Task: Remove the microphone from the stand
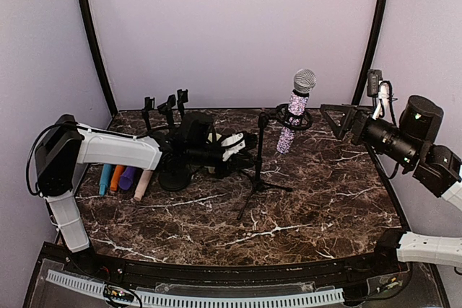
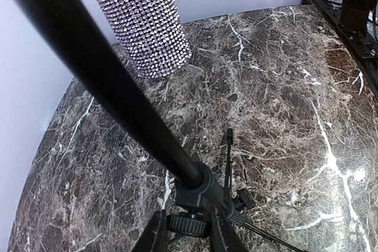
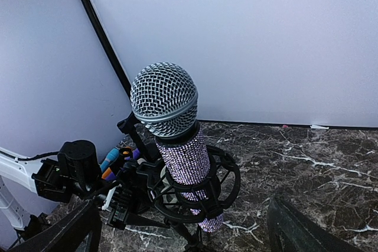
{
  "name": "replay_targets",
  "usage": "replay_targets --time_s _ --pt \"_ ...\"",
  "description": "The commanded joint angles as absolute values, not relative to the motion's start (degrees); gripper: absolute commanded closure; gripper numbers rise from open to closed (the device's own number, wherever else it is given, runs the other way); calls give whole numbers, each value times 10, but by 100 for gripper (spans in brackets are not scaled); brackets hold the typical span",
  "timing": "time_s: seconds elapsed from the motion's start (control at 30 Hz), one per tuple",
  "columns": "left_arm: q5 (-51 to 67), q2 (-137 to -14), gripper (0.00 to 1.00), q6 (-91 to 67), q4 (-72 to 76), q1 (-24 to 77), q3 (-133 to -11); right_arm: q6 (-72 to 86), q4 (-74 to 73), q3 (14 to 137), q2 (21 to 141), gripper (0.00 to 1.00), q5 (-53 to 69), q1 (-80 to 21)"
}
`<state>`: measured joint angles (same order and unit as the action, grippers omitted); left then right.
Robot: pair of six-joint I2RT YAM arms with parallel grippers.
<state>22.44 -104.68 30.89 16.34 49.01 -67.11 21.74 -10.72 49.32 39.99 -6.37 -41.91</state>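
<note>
The microphone (image 1: 294, 110) has a silver mesh head and a glittery purple body, and it sits tilted in the black ring holder (image 1: 307, 120) on top of the tripod stand (image 1: 258, 171). My left gripper (image 1: 242, 151) reaches in from the left and is shut on the stand's pole at its collar (image 2: 204, 190). In the left wrist view the gripper (image 2: 188, 225) has a finger on each side of the knob (image 2: 188, 225). My right gripper (image 1: 339, 117) hovers open to the right of the microphone (image 3: 177, 140). Its fingers (image 3: 77, 231) stand wide apart and short of the ring holder (image 3: 227, 169).
A second black stand (image 1: 167, 106) with clips stands at the back left on a round base (image 1: 173, 178). Several coloured pens or handles (image 1: 123, 178) lie by the left edge of the marble table (image 1: 325, 207). Black frame posts (image 1: 94, 41) rise at both back corners.
</note>
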Motion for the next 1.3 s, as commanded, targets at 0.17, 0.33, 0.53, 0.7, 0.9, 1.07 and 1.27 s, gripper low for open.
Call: replay_targets --time_s 0.17,0.33,0.53,0.7,0.9,1.07,1.27 --pt "244 -1038 82 286 123 491 -678 218 -89 490 395 1 -74 -421" --pt "261 -1028 86 246 95 491 -682 217 -92 489 391 2 -76 -421" --pt "294 -1024 89 162 54 491 -691 219 -94 486 388 1 -76 -420" --pt "338 -1025 89 93 28 490 -695 220 -96 483 384 1 -77 -421" --pt "392 -1026 89 -2 32 490 -684 225 -98 480 381 2 -79 -421" --pt "417 -1032 90 -67 49 491 -675 226 -94 481 386 1 -77 -421" --pt "427 -1037 90 -126 60 491 -667 227 -97 483 389 1 -76 -421"
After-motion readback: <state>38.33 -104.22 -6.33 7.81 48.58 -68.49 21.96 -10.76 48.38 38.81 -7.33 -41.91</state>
